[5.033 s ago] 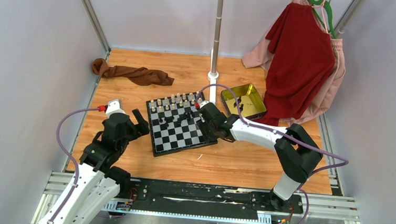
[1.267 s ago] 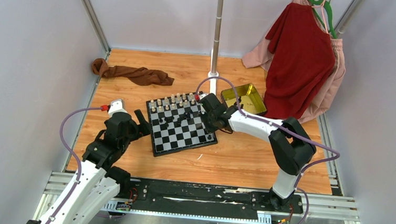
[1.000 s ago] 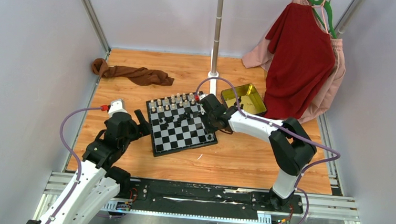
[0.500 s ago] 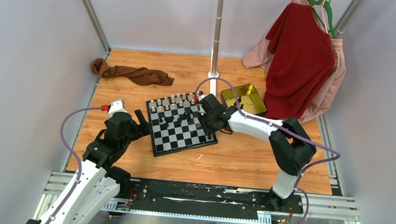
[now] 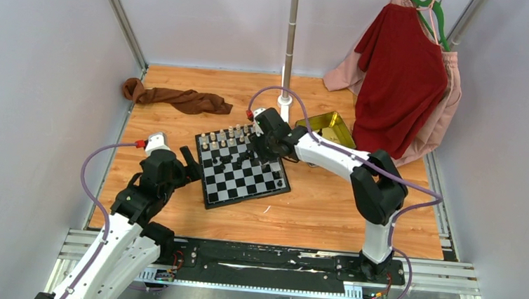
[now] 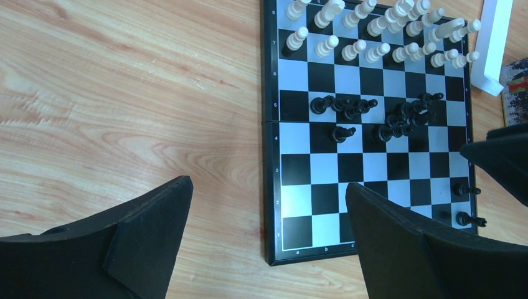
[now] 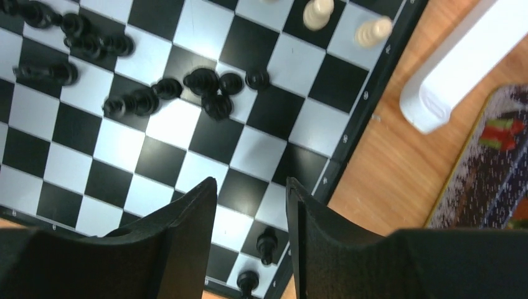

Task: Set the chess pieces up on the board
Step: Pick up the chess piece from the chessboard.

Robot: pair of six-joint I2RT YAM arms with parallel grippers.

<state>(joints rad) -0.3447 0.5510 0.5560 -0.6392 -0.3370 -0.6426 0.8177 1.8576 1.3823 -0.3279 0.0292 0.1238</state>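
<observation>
The left arm (image 5: 120, 241) rises from its base at the near left and leans far and to the right, its white lower link ending in black joints at the wrist. The left gripper (image 6: 268, 199) points right and partly down, its two black fingers (image 6: 149, 224) spread wide with nothing between them. The right arm (image 5: 380, 242) stands up from its base at the near right, bends sharply at a black elbow (image 5: 378, 193), and stretches its white forearm (image 5: 325, 154) far and left. The right gripper (image 7: 250, 205) tilts downward, its fingers (image 7: 187, 230) parted by a narrow gap, holding nothing.
</observation>
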